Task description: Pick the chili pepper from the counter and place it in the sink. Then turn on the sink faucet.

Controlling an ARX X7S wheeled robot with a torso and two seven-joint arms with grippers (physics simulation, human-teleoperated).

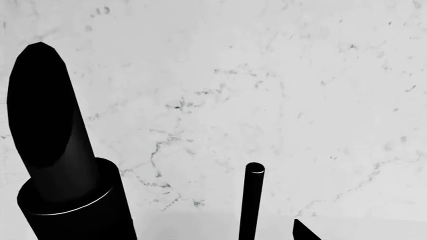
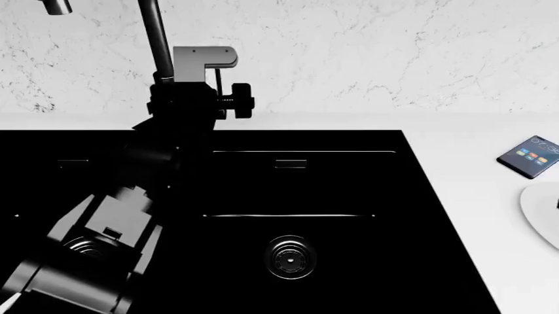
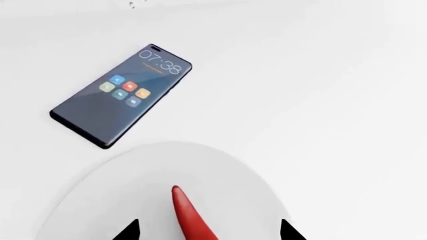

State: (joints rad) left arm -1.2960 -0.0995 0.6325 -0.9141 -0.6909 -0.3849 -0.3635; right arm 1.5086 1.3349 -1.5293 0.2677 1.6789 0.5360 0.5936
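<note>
Against the grey-veined marble backsplash (image 1: 280, 90), the left wrist view shows the sink faucet (image 1: 57, 165) as a thick dark tube rising from a collared base, with a slim dark rod (image 1: 251, 200) standing just beside it. One dark fingertip (image 1: 303, 231) of the left gripper enters at the frame edge; whether the fingers are spread or pressed together cannot be told from this view.

Head view: the left gripper (image 2: 205, 82) sits at 11 o'clock, close against the upright faucet pipe (image 2: 157, 39). Its grey jaw block and black knob are visible, but finger spacing cannot be determined. The left arm (image 2: 96, 248) runs down to 7 o'clock across the sink (image 2: 349, 190), a glossy black basin with a ringed metal drain (image 2: 289, 257) at 6 o'clock. The counter (image 2: 489, 248) lies at 3 o'clock, bearing a phone (image 2: 530, 157) and, just beside it, the edge of a white plate (image 2: 541, 209).

Right wrist view: the chili pepper (image 3: 190, 212) lies on the white plate (image 3: 120, 200), on the counter (image 3: 333, 100). The right gripper (image 3: 208, 231) has its two dark fingertips (image 3: 130, 232) spread wide, one on either side of the pepper and apart from it. The phone (image 3: 120, 95) lies near the plate, not touching.
</note>
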